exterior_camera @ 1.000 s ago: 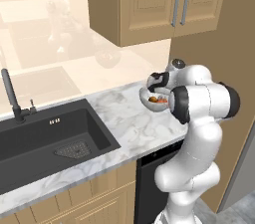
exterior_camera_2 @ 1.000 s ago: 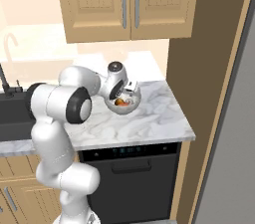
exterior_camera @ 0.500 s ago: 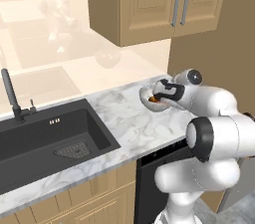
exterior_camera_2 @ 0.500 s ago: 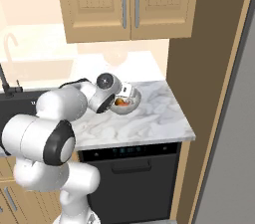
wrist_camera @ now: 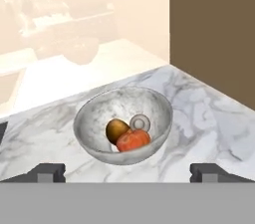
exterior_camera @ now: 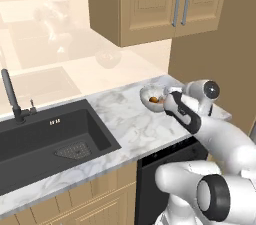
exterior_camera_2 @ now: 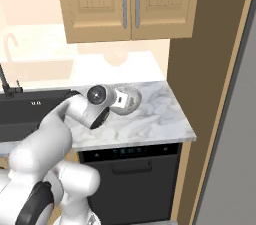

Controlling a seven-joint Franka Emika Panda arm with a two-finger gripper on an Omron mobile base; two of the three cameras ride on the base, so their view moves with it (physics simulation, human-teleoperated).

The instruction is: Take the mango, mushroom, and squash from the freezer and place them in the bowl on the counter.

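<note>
The marbled silvery bowl (wrist_camera: 89, 113) stands on the white marble counter (wrist_camera: 204, 113), just in front of my gripper (wrist_camera: 127, 173). The gripper's tips are wide apart with nothing between them, so it is open. In the bowl lies the mushroom (wrist_camera: 140, 121), showing a pale round face. Beside it lie a golden-brown piece (wrist_camera: 116, 129) and an orange-red piece (wrist_camera: 133, 140); I cannot tell which is the mango and which the squash. From the base, the gripper (exterior_camera: 167, 102) is level with the bowl (exterior_camera: 150, 93) on its near side. My hand partly covers the bowl (exterior_camera_2: 133, 98). The grey freezer (exterior_camera_2: 237, 159) fills the right edge.
A dark sink (exterior_camera: 45, 139) with a black faucet (exterior_camera: 11, 96) is set into the counter at the left. A black under-counter appliance (exterior_camera_2: 135, 179) sits below the bowl's spot. Wood wall cabinets (exterior_camera_2: 130, 1) hang above, and a brown side panel (exterior_camera_2: 200, 69) closes the counter's right end.
My hand has come down from over the bowl and drawn back to its near side, now facing it from the side. The jaws stayed open. The food still lies in the bowl.
</note>
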